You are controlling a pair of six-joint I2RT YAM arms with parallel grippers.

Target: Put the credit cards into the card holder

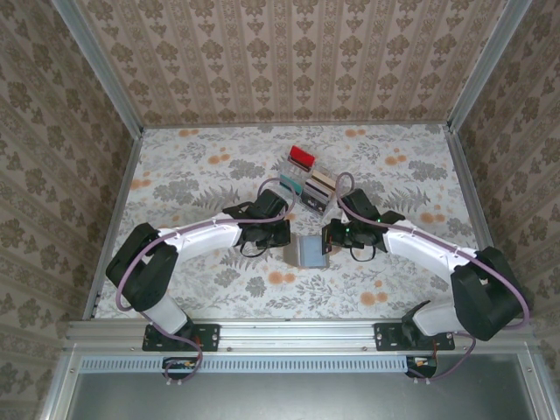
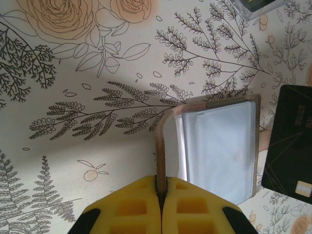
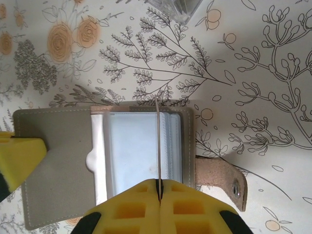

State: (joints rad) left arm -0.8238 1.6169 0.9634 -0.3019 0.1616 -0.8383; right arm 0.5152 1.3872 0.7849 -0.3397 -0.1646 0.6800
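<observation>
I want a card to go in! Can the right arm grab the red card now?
Probably not yet: the right gripper is shut on a flap of the card holder. The red card sits unblocked in the rack beyond.

Beige damask-papered walls (image 1: 289, 61) around a floral-print tabletop (image 1: 188, 179), aluminium rail (image 1: 297, 334) along its near edge.

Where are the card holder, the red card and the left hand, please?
card holder (image 2: 209, 148), left wrist view, on its clear inner pocket.
red card (image 1: 302, 157), top view, on its red face.
left hand (image 2: 161, 178), left wrist view, between its yellow fingertips.
</observation>
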